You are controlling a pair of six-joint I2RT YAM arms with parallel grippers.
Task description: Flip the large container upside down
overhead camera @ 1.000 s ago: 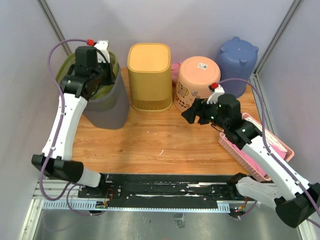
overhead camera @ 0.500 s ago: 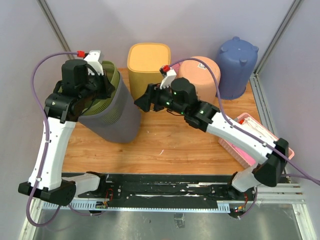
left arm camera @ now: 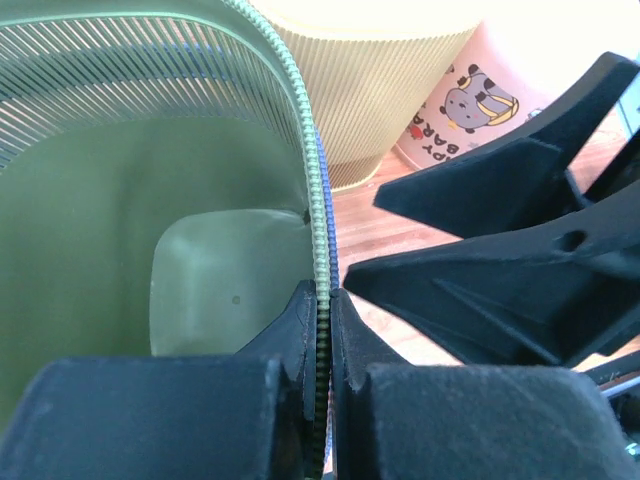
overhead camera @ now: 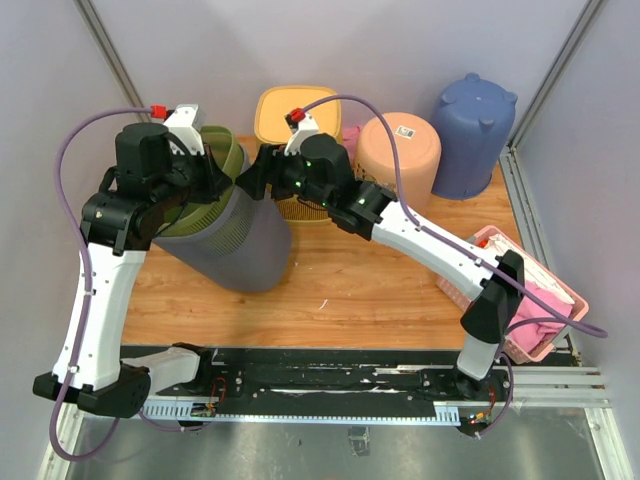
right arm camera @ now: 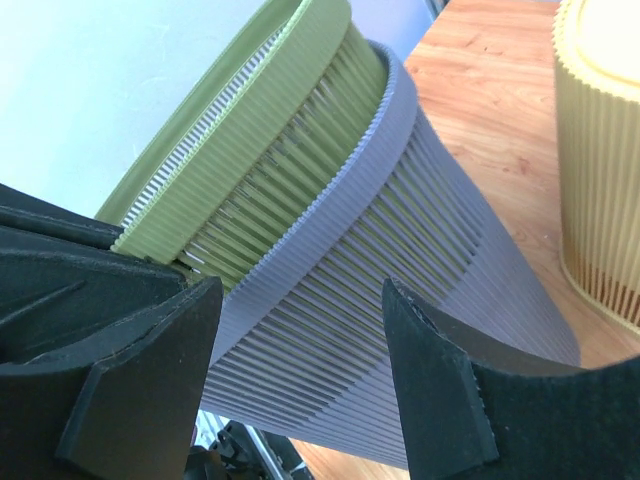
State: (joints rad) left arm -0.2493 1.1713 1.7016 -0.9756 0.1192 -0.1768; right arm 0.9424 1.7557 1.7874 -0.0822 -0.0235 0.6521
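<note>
Pinching its rim (left arm camera: pixel 318 200), the left gripper (left arm camera: pixel 320 300) is holding the large container (overhead camera: pixel 235 245) tilted on the desk (overhead camera: pixel 340 290), left side; the right gripper (right arm camera: pixel 300 320) is hovering open beside it, probably bracing next for the flip.

Right gripper (overhead camera: pixel 254 179) has swung across to the grey container (overhead camera: pixel 243 252), now tilted further.

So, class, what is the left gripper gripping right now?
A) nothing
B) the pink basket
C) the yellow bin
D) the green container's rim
D: the left wrist view shows the left gripper shut on the rim of the green container inside the tilted grey one.
</note>
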